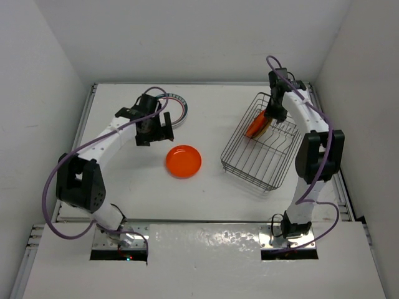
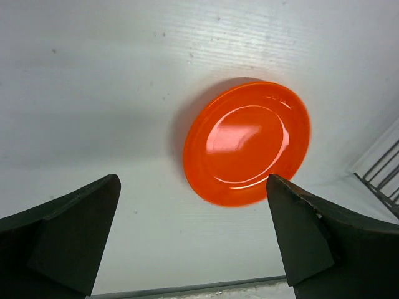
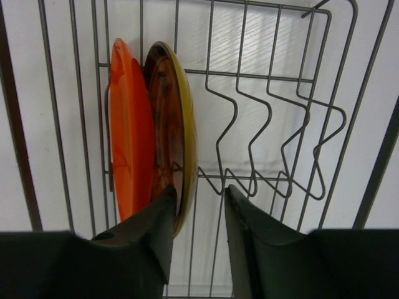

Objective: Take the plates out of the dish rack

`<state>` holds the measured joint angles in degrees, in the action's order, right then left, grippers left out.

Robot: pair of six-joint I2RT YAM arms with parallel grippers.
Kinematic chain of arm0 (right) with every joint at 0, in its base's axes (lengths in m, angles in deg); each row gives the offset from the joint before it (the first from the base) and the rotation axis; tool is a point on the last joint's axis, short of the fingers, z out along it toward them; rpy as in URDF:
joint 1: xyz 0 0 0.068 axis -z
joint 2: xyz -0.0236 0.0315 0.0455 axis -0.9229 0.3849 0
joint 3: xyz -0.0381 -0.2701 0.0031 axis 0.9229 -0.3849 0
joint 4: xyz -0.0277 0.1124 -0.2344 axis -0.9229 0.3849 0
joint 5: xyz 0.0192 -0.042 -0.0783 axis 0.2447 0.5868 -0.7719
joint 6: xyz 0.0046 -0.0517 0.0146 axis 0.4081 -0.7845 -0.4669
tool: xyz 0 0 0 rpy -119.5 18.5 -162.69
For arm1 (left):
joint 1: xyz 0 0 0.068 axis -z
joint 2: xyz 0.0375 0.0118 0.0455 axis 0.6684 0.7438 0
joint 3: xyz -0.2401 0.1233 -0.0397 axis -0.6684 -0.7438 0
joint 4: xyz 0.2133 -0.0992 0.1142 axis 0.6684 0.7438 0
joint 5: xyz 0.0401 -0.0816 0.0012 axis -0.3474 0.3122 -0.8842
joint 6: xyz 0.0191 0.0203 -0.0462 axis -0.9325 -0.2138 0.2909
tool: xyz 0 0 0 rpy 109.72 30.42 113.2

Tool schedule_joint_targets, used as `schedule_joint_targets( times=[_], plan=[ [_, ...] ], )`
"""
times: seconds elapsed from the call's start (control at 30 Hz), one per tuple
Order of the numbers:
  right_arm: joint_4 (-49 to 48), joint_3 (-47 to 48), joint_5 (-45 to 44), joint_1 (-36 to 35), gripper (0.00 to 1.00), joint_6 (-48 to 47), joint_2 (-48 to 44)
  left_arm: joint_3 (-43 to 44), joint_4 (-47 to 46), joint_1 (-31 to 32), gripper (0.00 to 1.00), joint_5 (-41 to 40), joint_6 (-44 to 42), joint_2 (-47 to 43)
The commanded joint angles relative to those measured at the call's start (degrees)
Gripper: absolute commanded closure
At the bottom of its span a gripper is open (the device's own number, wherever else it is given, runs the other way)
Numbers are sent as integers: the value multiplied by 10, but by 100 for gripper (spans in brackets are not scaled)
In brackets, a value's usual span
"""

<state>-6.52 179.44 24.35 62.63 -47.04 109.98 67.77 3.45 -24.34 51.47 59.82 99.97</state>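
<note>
An orange plate (image 1: 183, 161) lies flat on the table; in the left wrist view (image 2: 247, 142) it sits just beyond my open, empty left gripper (image 2: 193, 182) (image 1: 153, 126). A white plate with a green rim (image 1: 179, 109) lies behind that gripper, partly hidden. The dark wire dish rack (image 1: 246, 163) stands at the right. Two plates stand upright in it: an orange one (image 3: 128, 156) (image 1: 255, 128) and one with an olive-green rim (image 3: 185, 112). My right gripper (image 3: 199, 202) (image 1: 272, 116) is down in the rack, jaws closing on that rim.
White walls close in the table on the left, back and right. The rack's upright wire dividers (image 3: 274, 143) stand just right of my right gripper. A corner of the rack (image 2: 381, 175) shows at the right edge of the left wrist view.
</note>
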Motion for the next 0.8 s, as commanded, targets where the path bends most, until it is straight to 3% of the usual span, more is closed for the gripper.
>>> schedule_joint_targets(
  times=[0.0,0.07,0.13,0.17,0.2,0.23,0.6,0.77],
  plan=[
    [-3,-3,-31,-1,68,3,-11,38,35,-1,0,-28,-16,-33],
    [-3,-2,-35,-1,74,6,-10,54,43,-1,0,-26,-17,-31],
    [3,8,-34,-1,86,12,-6,71,50,-2,0,-25,-20,-24],
    [6,17,-38,-2,86,13,-6,77,52,-2,0,-26,-21,-21],
    [7,21,-40,-1,98,14,-10,95,56,-3,0,-28,-23,-19],
    [10,25,-42,-1,100,15,-11,105,58,-5,0,-30,-27,-11],
    [109,173,-88,1,100,-9,-39,333,111,-50,0,-2,-47,74],
    [158,221,-137,1,100,-58,-80,370,51,-52,0,167,-46,90]
  ],
)
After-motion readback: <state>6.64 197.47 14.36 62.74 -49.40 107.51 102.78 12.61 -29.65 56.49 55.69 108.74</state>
